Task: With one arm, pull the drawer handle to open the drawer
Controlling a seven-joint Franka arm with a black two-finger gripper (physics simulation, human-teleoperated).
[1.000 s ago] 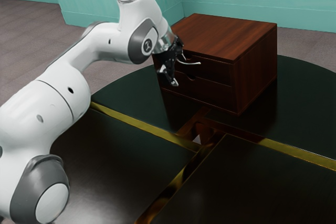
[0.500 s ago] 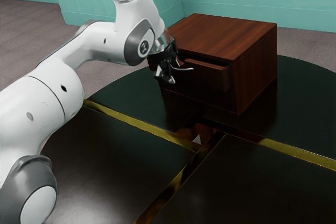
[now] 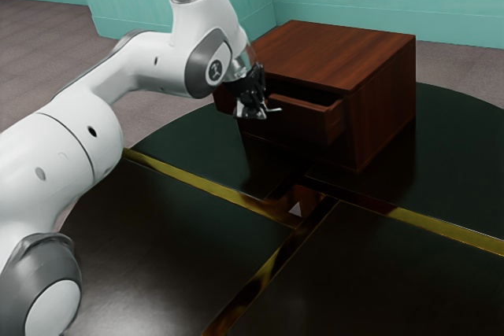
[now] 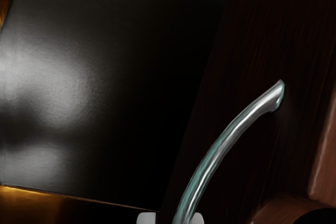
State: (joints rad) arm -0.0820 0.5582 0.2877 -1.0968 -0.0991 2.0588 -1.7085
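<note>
Drawer (image 3: 303,116) part-way out of its wooden cabinet (image 3: 346,49): the pull is the step in hand.
The top drawer's front stands proud of the cabinet face, with a dark gap behind it, above the dark table (image 3: 173,234). Its curved metal handle (image 4: 227,139) runs between my fingertips (image 4: 147,217), and my gripper (image 3: 256,106) pinches the bar from both sides, toward its end at the exterior view's left. I judge the opening at most a third made. The next move calls for a straight draw along the drawer's travel, away from the cabinet, with the grip firm and the wrist level, so the bar neither slips from the pads nor binds the drawer.
</note>
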